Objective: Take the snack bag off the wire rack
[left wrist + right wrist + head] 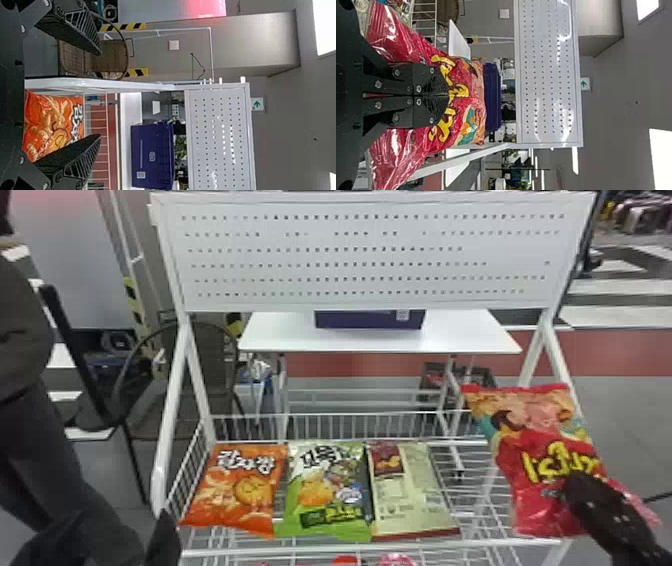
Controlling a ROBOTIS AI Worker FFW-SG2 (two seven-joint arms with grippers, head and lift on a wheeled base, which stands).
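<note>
Left gripper [164, 540] open near an orange bag

From where I'm standing, the black fingers [73, 160] are spread well apart, the right one partly covering the orange snack bag [53, 122] in the wire rack [119, 84]. Off to the left there's a wicker chair [107, 59]. Farther back, a purple box [152, 152] sits on a white table [126, 158]. The rack's perforated panel [220, 158] stands higher up, with a green sign [257, 104] beyond.
</note>
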